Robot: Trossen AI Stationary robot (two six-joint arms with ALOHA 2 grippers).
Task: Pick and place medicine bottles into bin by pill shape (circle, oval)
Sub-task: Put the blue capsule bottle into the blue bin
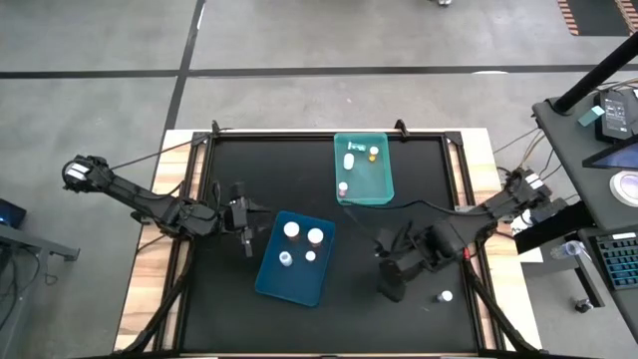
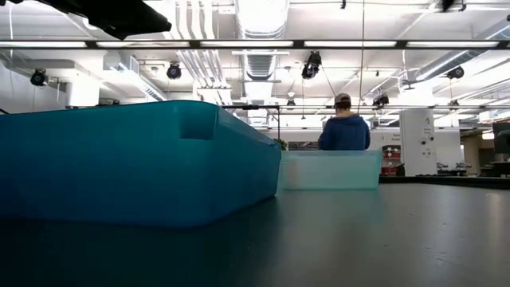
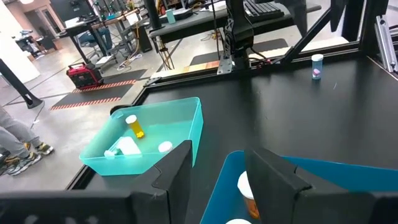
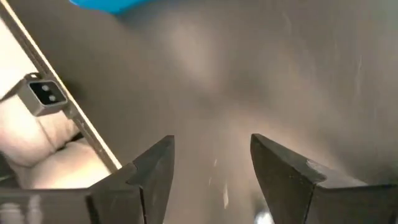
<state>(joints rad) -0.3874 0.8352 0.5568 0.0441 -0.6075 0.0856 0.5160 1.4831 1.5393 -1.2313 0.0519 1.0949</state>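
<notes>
**Both Grippers Empty; One Bottle Outside the Bins**

Four medicine bottles [image 1: 302, 242] are seen in the blue bin [image 1: 272, 278]; four in the teal bin [image 1: 382, 185] farther back; one bottle [image 1: 446, 295] stands alone on the black table [image 1: 299, 170], near right. The left gripper [image 1: 246, 237] is held parted beside the blue bin, empty; the right gripper [image 1: 391, 284] is likewise spread, nothing grasped.

Bare mat [image 1: 299, 179] between two trays [image 1: 295, 257]
</notes>
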